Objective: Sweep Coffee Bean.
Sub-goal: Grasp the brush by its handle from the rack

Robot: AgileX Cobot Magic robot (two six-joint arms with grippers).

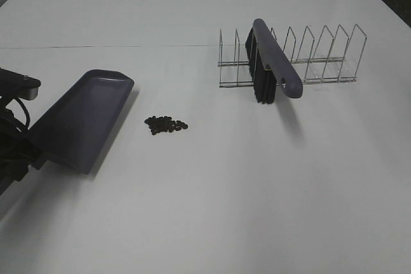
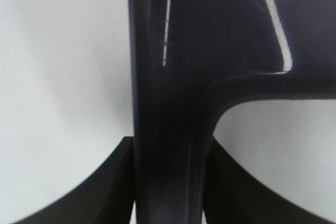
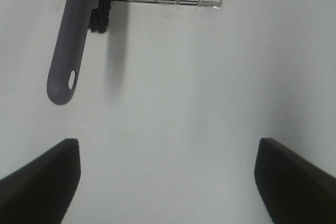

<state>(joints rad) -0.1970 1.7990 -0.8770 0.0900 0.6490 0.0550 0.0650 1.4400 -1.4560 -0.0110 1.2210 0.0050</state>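
L gripper (image 2: 169,153) is clamped on the handle of the purple-grey dustpan (image 1: 83,120). The coffee bean (image 1: 166,124) pile lies on the white surface (image 1: 257,197) near the pan's edge, w/ the pan between it & that gripper. R gripper (image 3: 168,145) hangs w/ jaws wide apart near the brush (image 1: 273,62) in the wire rack (image 1: 324,56), well apart from the beans.

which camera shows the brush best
Exterior high. The whole brush shows there, handle and black bristles, leaning in the wire rack. The right wrist view shows only the handle end with its hanging hole and a bit of bristle. The left wrist view shows none of it, only the dustpan.
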